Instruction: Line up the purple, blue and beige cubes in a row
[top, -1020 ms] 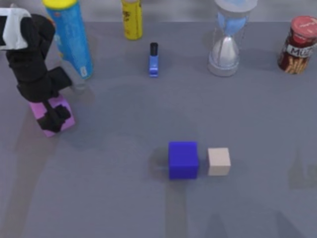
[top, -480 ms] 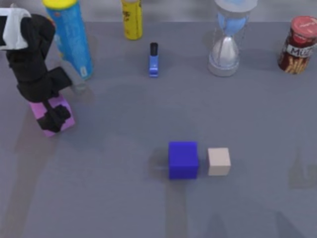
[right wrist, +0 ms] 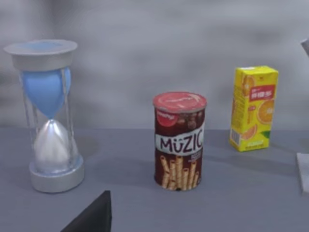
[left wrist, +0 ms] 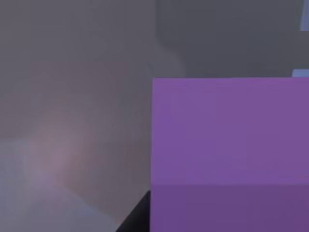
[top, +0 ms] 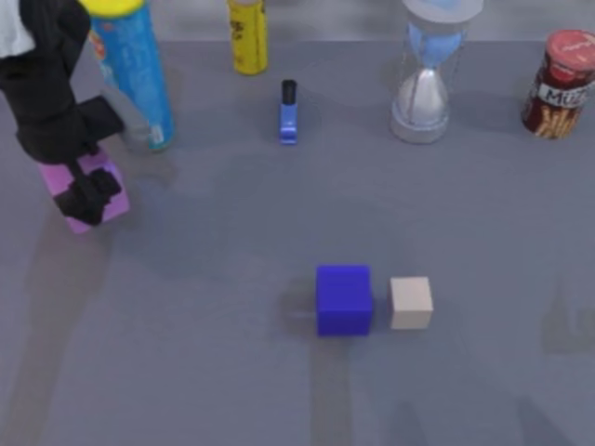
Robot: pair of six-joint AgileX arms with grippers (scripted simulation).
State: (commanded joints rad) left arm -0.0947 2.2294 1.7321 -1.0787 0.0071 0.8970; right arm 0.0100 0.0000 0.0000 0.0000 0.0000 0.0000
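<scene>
My left gripper (top: 85, 195) is at the far left of the table, pinching the purple cube (top: 104, 178) from above; left wrist view is filled at lower right w/ that cube's (left wrist: 229, 154) purple face, so grip looks solid. Can't tell from the top view whether the cube is touching the table or lifted. It sits just beside the tall blue canister (top: 132, 70) w/ yellow lid, well apart from the other two cubes. Blue cube (top: 344, 299) is near table centre, toward the near edge; beige cube (top: 410, 302) is just to its right, small gap between, roughly level w/ it. Right arm isn't in the top view; its wrist cam only shows a dark corner low in frame, so can't tell re: its fingers. Back row, big to small: hourglass (top: 428, 74), also in right wrist view (right wrist: 48, 116); red-lidded snack tin (top: 560, 84), seen too at (right wrist: 179, 140); yellow can; orange juice carton (right wrist: 253, 107); small blue bottle (top: 289, 113) w/ black cap.
</scene>
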